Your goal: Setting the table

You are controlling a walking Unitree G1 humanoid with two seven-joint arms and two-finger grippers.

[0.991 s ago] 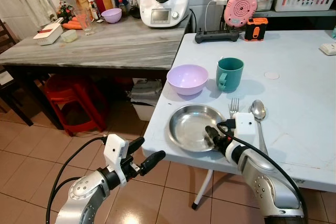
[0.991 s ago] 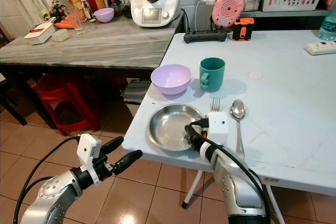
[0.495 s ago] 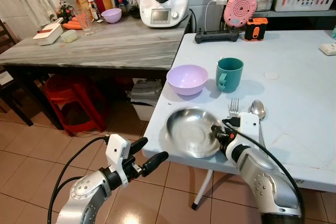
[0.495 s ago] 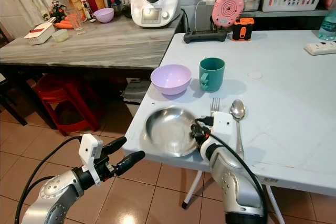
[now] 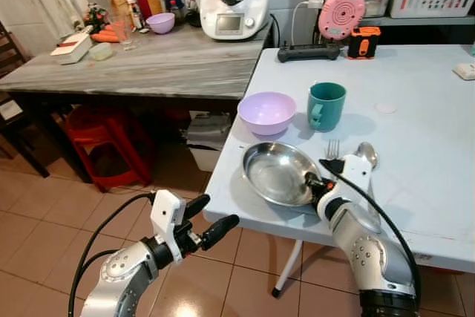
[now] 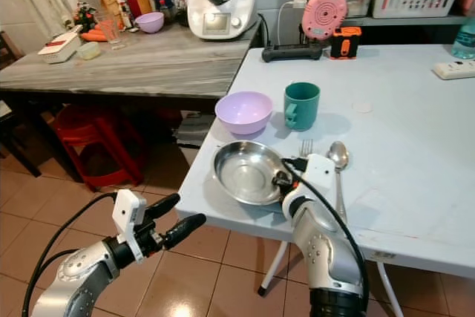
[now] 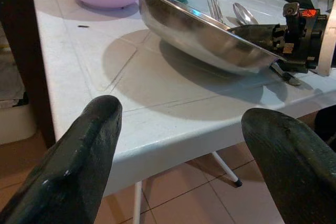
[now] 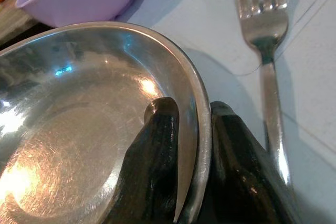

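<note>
Near table (image 5: 415, 102) edge, R gripper (image 5: 310, 182) pinching plate (image 5: 276, 172) rim, tilted

Right arm reaches forward over the table's near edge, wrist angled inward, and the right gripper (image 5: 310, 182) has its jaws pinched on the rim of the steel plate (image 5: 276, 174), one finger (image 8: 152, 166) inside, one outside. Left arm is low, hand just above table height, forearm pointing forward, left gripper (image 5: 209, 220) with jaws spread wide apart, holding nothing.
</note>
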